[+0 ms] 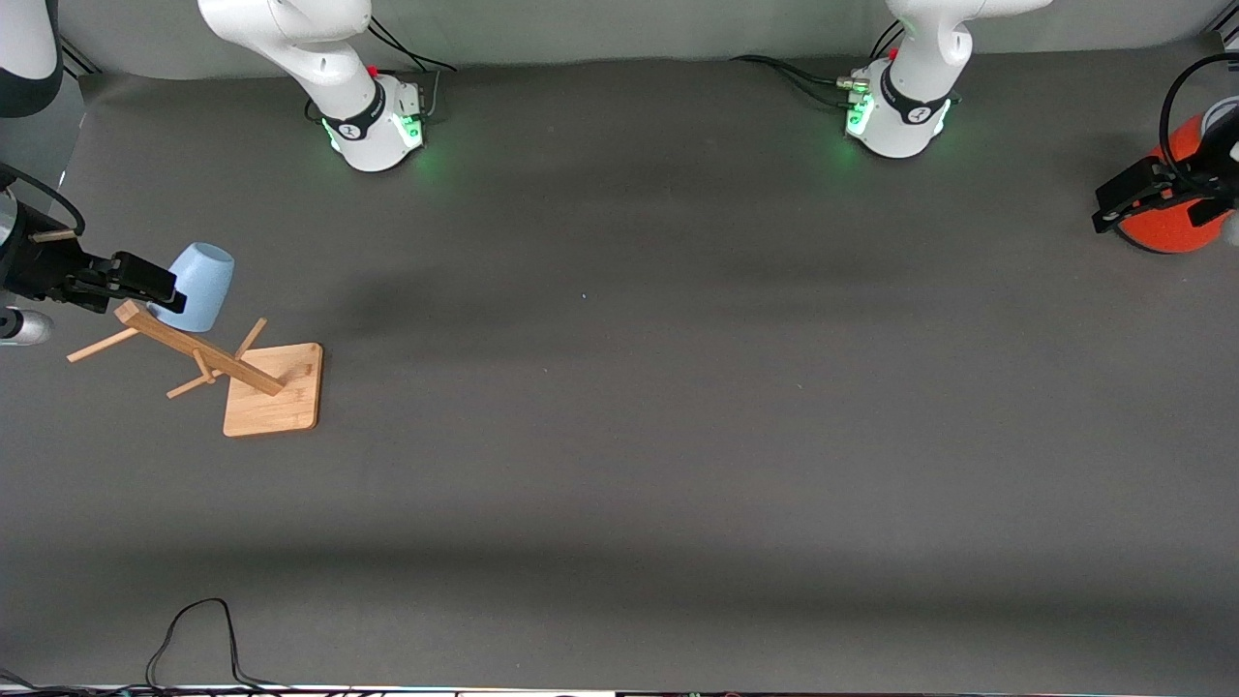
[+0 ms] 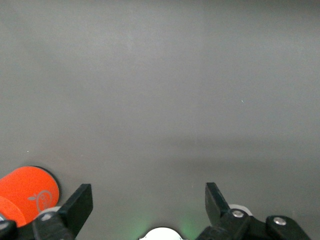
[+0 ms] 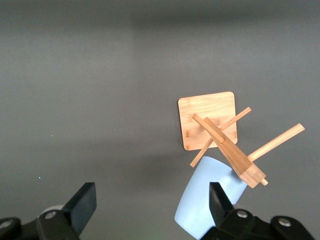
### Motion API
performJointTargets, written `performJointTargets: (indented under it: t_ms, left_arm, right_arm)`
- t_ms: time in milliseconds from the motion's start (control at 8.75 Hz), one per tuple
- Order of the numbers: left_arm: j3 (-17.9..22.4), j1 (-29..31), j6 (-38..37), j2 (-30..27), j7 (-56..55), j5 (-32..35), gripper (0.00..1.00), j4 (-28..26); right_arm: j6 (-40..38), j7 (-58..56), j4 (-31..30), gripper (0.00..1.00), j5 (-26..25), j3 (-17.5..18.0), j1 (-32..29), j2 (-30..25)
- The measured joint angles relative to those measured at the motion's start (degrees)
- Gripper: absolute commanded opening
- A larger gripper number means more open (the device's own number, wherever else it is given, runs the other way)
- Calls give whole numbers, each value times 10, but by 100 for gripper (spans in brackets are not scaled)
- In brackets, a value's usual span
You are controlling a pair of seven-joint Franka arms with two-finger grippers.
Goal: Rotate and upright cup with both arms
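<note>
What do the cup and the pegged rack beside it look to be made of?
Cup: probably plastic or glazed ceramic; smooth, matte, uniform pale blue with no visible shine. Rack: light wood, perhaps bamboo; visible grain on the square base, unpainted post and pegs.

I see a dim, evenly lit grey worktop (image 1: 619,436) crossed by soft, broad shadow bands; green glow pools around both arm bases; wrist views look slightly soft.

White jointed arms (image 1: 319,48), dark bands, green-lit bases (image 1: 382,131), black cables.
</note>
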Motion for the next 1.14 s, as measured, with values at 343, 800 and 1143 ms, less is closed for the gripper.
performJointTargets:
  t_ms: [343, 800, 1143]
  left_arm:
    - [-5, 0, -1, 0, 0, 1, 100, -1]
    - [-10, 0, -13, 2, -1, 3, 100, -6]
    - [-13, -1, -17, 7, -1, 9, 100, -8]
  right_arm:
    - [0, 0, 0, 100, 0, 0, 0, 0]
    - [0, 0, 0, 100, 0, 0, 0, 0]
    - [-2, 0, -38, 100, -33, -4, -2, -31]
